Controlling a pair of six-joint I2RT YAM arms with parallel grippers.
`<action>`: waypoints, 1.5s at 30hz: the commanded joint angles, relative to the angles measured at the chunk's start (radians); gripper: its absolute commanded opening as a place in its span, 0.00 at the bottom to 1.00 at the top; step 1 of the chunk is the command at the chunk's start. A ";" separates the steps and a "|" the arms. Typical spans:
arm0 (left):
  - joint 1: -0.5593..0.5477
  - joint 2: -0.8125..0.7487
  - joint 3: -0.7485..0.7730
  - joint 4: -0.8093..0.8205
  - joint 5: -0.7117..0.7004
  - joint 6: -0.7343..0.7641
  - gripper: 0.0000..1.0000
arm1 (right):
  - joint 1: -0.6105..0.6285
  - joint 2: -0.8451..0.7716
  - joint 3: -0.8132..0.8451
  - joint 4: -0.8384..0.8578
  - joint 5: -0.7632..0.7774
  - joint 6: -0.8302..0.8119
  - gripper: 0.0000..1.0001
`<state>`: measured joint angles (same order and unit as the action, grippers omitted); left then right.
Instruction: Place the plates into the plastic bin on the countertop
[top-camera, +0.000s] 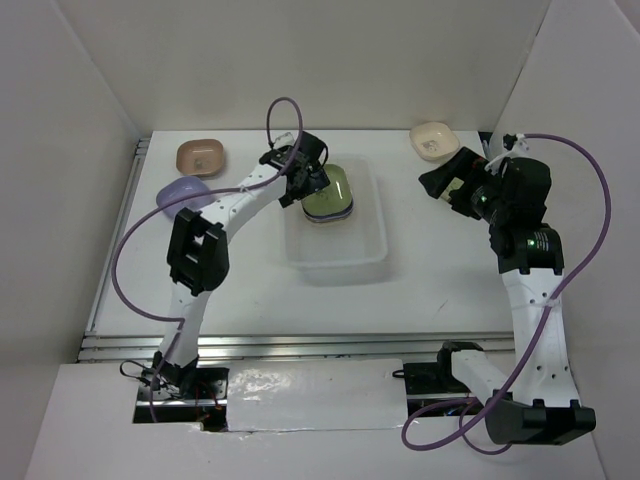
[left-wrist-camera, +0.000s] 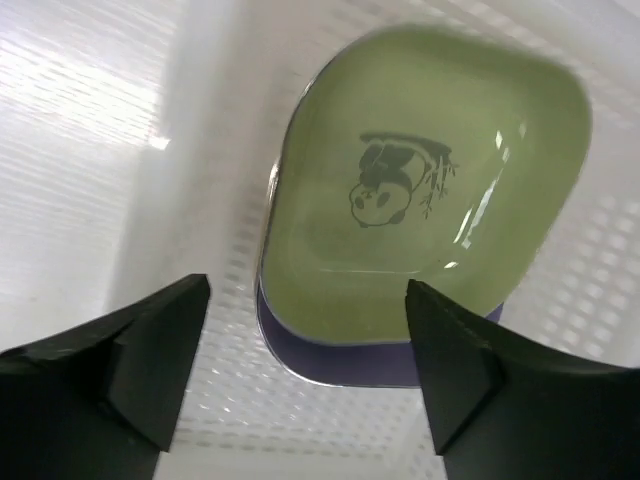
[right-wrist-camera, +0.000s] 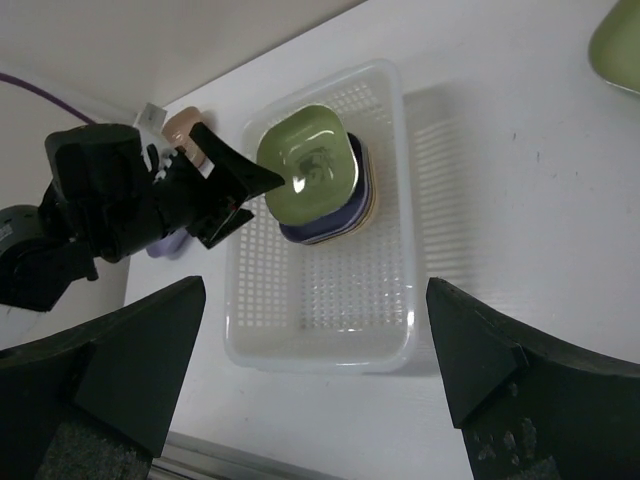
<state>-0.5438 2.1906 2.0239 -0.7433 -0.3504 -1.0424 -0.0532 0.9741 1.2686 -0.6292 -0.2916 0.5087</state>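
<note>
The plastic bin (top-camera: 337, 268) stands mid-table. In its far half lies a stack of plates with a green plate (top-camera: 328, 193) on top. My left gripper (top-camera: 305, 172) hovers over the stack's left edge, open and empty. In the left wrist view the green panda-marked plate (left-wrist-camera: 425, 190) sits on a lavender one (left-wrist-camera: 380, 355), just beyond the open gripper (left-wrist-camera: 305, 370). A brown plate (top-camera: 200, 156), a lavender plate (top-camera: 183, 192) and a cream plate (top-camera: 434, 140) lie on the countertop (top-camera: 440, 280). My right gripper (top-camera: 437, 183) is open and empty, high to the bin's right.
The right wrist view shows the bin (right-wrist-camera: 320, 355), the stack (right-wrist-camera: 308, 165), the left gripper (right-wrist-camera: 215, 185), and another green plate (right-wrist-camera: 620, 35) at the top right corner. White walls enclose the table. A metal rail (top-camera: 300, 345) runs along the front edge.
</note>
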 joint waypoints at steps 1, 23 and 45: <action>-0.038 -0.146 -0.013 0.019 -0.062 -0.001 0.99 | -0.002 0.006 0.017 0.005 -0.009 0.005 1.00; 0.705 -0.444 -0.432 0.097 0.180 0.400 0.99 | 0.046 0.011 -0.077 0.132 -0.293 -0.084 1.00; 0.838 -0.120 -0.559 0.171 0.197 0.246 0.24 | 0.107 -0.031 -0.052 0.106 -0.256 -0.116 1.00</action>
<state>0.2718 2.0586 1.5047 -0.5774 -0.1776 -0.7681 0.0418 0.9703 1.1866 -0.5625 -0.5564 0.4110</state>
